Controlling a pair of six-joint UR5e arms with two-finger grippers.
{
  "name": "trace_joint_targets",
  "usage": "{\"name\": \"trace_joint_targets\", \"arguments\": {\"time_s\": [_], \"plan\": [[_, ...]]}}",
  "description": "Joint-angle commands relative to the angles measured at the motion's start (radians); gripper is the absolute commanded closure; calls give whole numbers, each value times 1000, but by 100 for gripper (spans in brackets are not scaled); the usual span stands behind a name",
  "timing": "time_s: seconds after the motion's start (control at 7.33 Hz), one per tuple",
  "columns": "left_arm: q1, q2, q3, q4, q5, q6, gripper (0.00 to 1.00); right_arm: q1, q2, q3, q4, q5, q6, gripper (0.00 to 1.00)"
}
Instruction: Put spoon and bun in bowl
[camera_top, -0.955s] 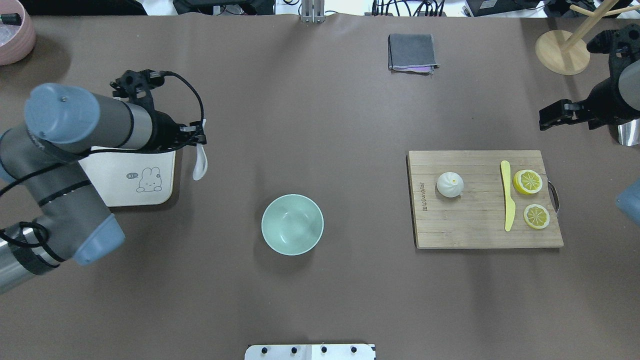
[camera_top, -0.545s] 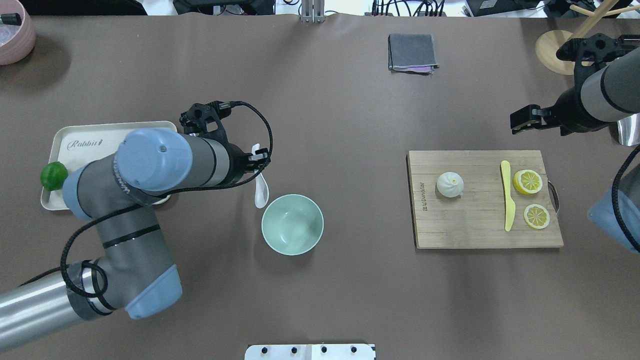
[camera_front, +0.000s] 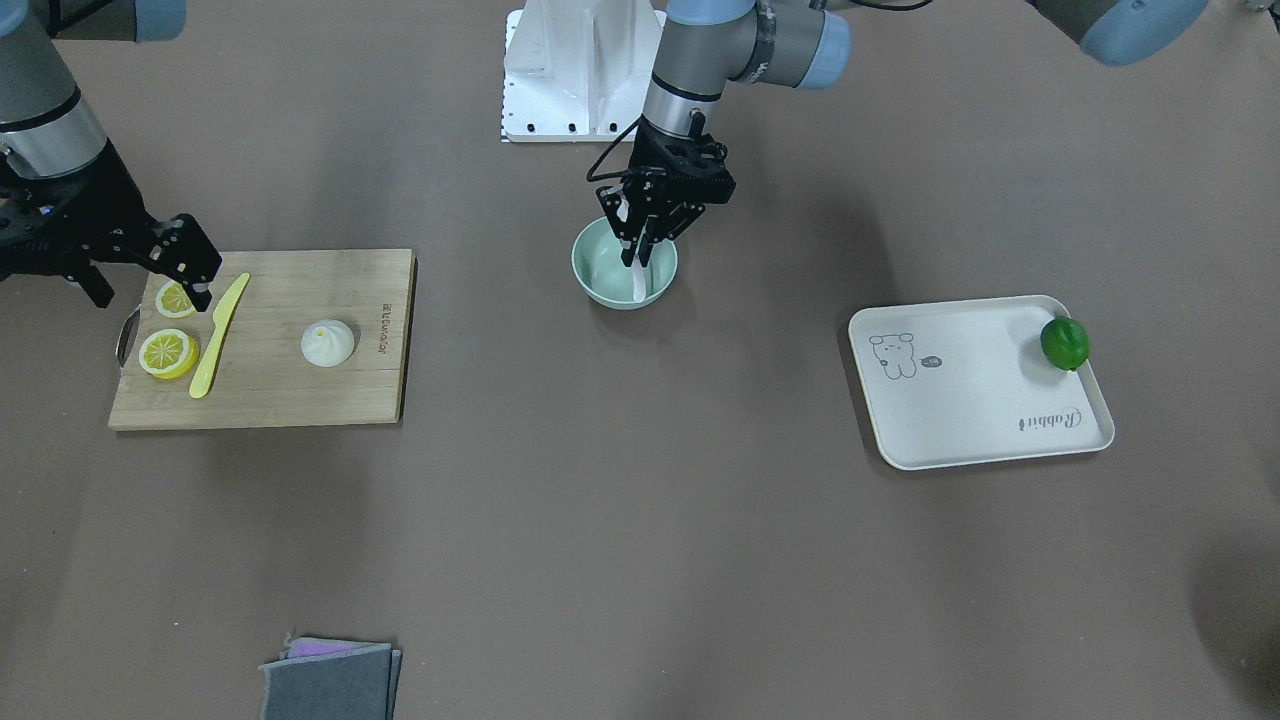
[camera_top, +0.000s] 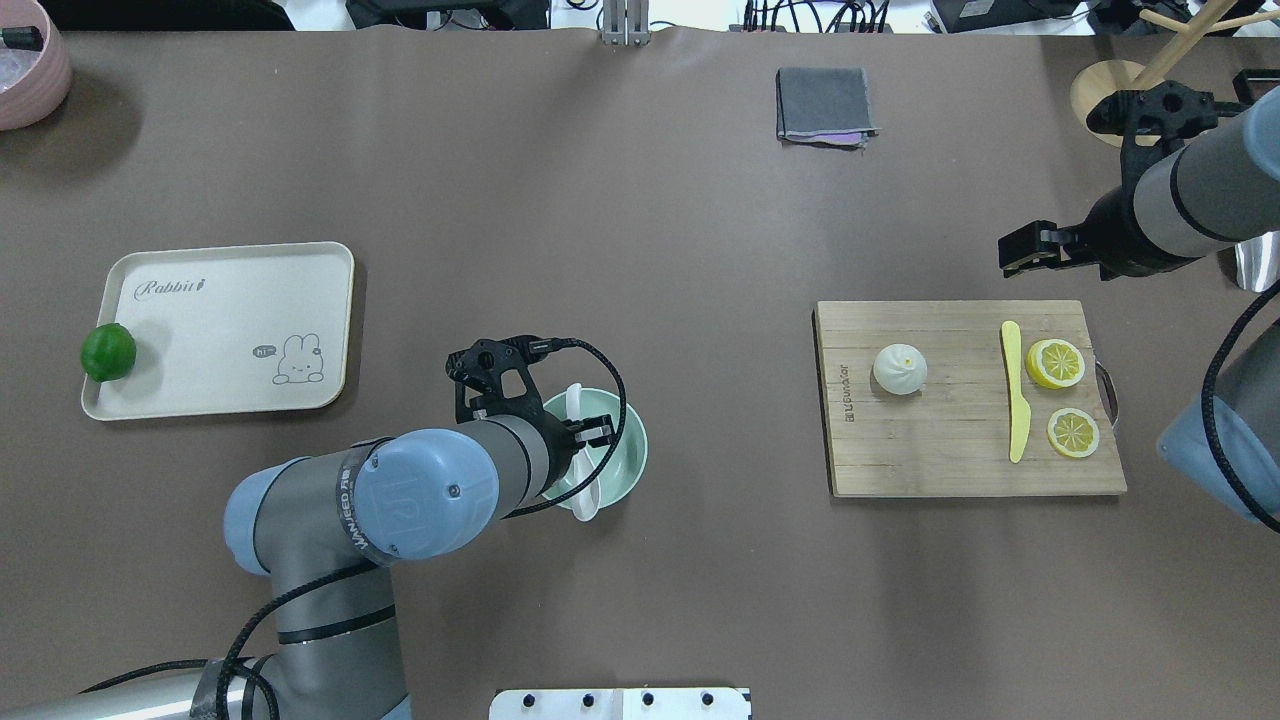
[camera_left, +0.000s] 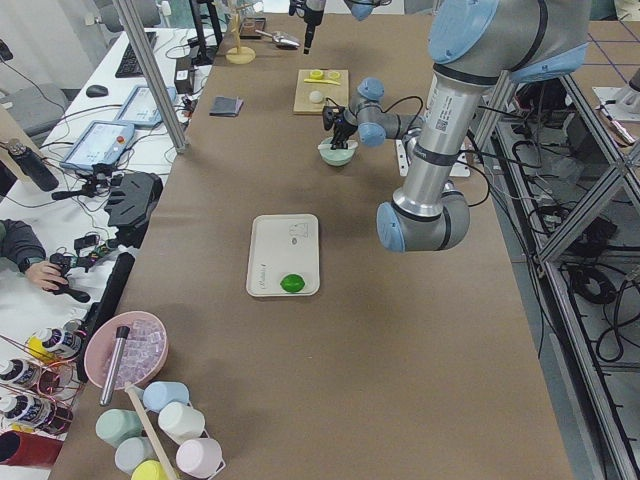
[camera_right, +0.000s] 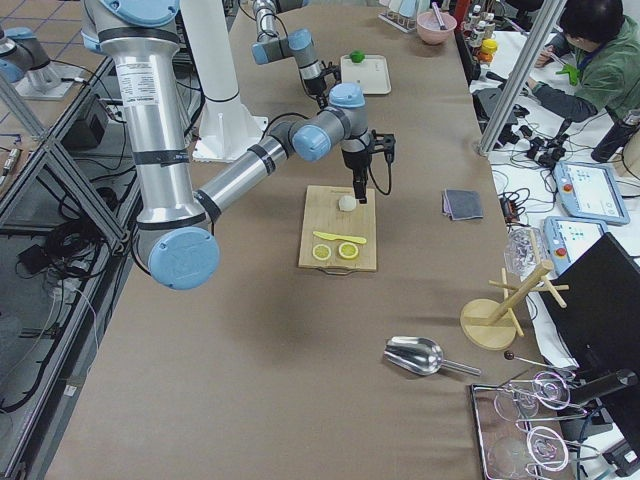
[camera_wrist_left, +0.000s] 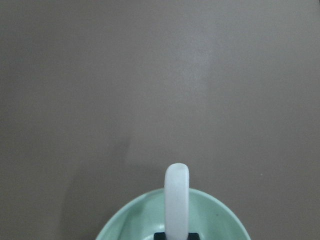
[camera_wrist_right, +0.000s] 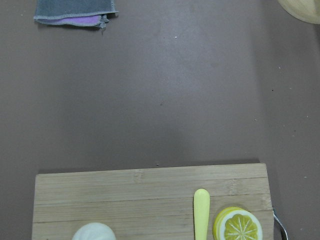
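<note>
Carried rightward since half a second ago, the left gripper (camera_top: 586, 432) is now hung over the bowl (camera_top: 630, 440). It is clenched on the handle of the spoon (camera_front: 638, 282), whose scoop is held above the bowl's near rim. The bun (camera_top: 900, 368) is left on the cutting board (camera_top: 940, 470), well right of the bowl, near the yellow knife (camera_top: 1015, 395) and lemon slices (camera_top: 1056, 363). The right gripper (camera_top: 1010, 252) is held just beyond the board's far edge; it is open.
</note>
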Motion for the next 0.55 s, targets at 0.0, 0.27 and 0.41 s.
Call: {"name": "trace_joint_targets", "arguments": {"time_s": [0.0, 0.27, 0.41], "plan": [[10, 0, -12, 1, 0, 15, 100, -1, 0, 3, 0, -1, 1, 1], [-2, 0, -12, 1, -1, 66, 76, -1, 0, 0, 0, -1, -1, 1], [-16, 0, -9, 1, -1, 71, 63, -2, 0, 2, 0, -1, -1, 1]]}}
